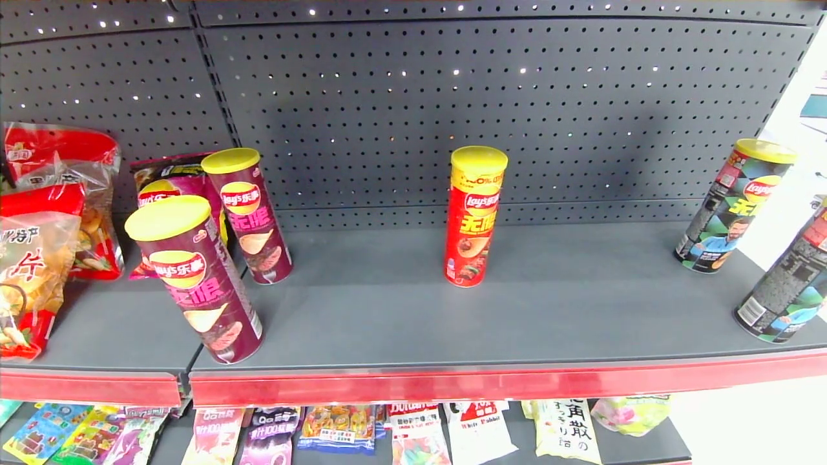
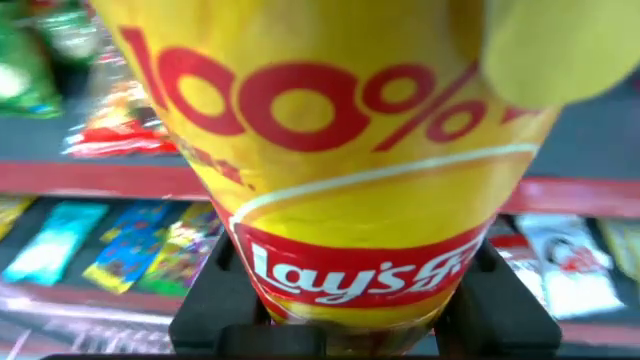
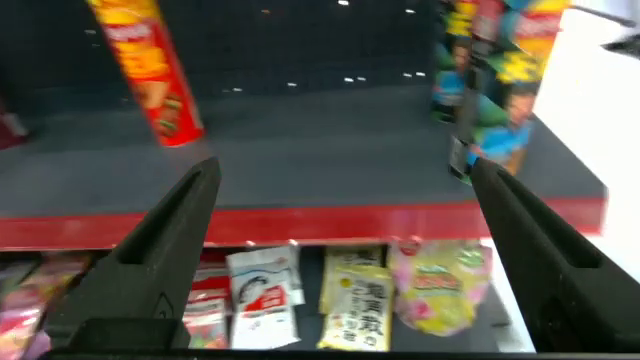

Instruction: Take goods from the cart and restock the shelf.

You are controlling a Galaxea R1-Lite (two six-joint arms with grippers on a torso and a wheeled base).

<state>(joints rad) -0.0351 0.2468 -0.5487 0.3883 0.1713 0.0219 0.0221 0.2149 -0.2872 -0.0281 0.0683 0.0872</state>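
At the shelf front: left gripper (image 2: 350,305) holding a yellow-and-red crisp can (image 2: 340,180).
We see the left jaws closed against both sides of the can near its logo band. The can's long axis stands roughly vertical, with the print upright and the lid end up. The right gripper (image 3: 342,168) hangs before the red shelf edge (image 3: 300,222), jaws spread wide and empty. On the grey shelf (image 1: 387,303) a red can (image 1: 476,216) stands upright at mid-width, well apart from two maroon cans (image 1: 194,278) to its left and two dark patterned cans (image 1: 733,206) to its right.
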